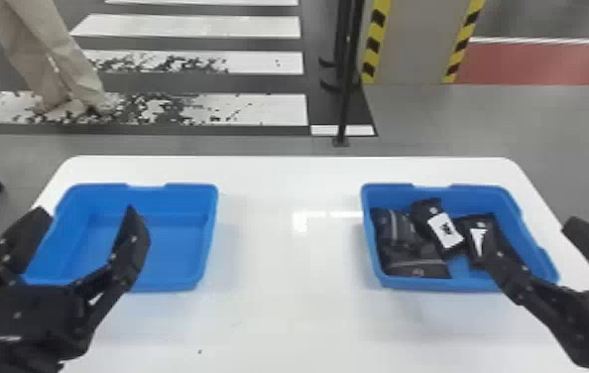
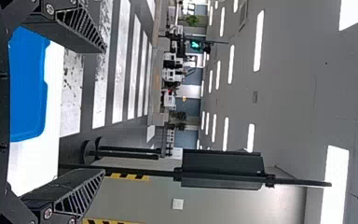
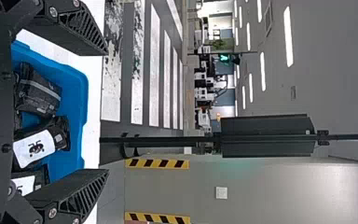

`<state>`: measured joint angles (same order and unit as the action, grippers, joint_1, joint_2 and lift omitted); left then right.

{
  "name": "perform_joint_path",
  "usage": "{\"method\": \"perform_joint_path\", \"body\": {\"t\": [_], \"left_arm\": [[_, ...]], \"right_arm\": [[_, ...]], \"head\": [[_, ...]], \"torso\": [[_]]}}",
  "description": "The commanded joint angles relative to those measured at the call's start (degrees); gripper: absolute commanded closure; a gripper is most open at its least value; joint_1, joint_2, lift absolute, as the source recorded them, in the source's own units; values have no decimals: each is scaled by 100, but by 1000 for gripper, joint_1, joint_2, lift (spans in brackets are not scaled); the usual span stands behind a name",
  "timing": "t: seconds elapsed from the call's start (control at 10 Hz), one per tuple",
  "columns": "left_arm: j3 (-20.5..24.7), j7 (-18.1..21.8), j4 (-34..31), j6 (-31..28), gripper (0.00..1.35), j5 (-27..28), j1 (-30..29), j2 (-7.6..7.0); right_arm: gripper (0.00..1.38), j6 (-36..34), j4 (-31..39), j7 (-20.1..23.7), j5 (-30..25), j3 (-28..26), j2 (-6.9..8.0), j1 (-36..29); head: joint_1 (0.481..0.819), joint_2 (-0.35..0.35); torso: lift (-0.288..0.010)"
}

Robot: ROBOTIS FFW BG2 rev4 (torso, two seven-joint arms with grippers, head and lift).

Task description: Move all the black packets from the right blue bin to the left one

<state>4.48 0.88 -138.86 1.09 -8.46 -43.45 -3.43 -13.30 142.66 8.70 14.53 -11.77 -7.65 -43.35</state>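
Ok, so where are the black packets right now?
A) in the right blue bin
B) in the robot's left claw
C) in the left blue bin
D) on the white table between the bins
A: the black packets lie inside the right blue bin, some with white labels facing up.

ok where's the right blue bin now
In the head view, the right blue bin sits on the right side of the white table, holding the black packets, with the right gripper by its right side.
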Motion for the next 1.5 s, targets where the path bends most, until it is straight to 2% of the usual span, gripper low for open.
{"method": "perform_joint_path", "body": {"t": [0.0, 0.7, 0.9, 1.1, 1.3, 1.4], "left_arm": [[-2, 0, 0, 4, 119, 0, -14, 0], [9, 0, 0, 4, 119, -11, -14, 0], [9, 0, 0, 4, 119, -11, -14, 0], [9, 0, 0, 4, 119, -11, -14, 0], [-25, 0, 0, -10, 119, -11, 0, -18], [-37, 0, 0, -24, 119, -11, 14, -18]], "right_arm": [[131, -5, 0, 0, 10, 11, 0, 5], [130, -62, 0, -9, 44, 0, 0, -10], [130, -315, -28, -9, 90, 0, 0, 131], [130, -1046, -126, 0, 181, 0, -105, 539], [130, -2354, -576, 360, 101, -23, -255, 1397], [130, -2762, -759, 492, -127, -23, -290, 1734]], "head": [[695, -13], [695, -11], [695, -11], [695, -12], [695, -6], [695, -4]], "torso": [[-140], [-140], [-140], [-140], [-140], [-140]]}}
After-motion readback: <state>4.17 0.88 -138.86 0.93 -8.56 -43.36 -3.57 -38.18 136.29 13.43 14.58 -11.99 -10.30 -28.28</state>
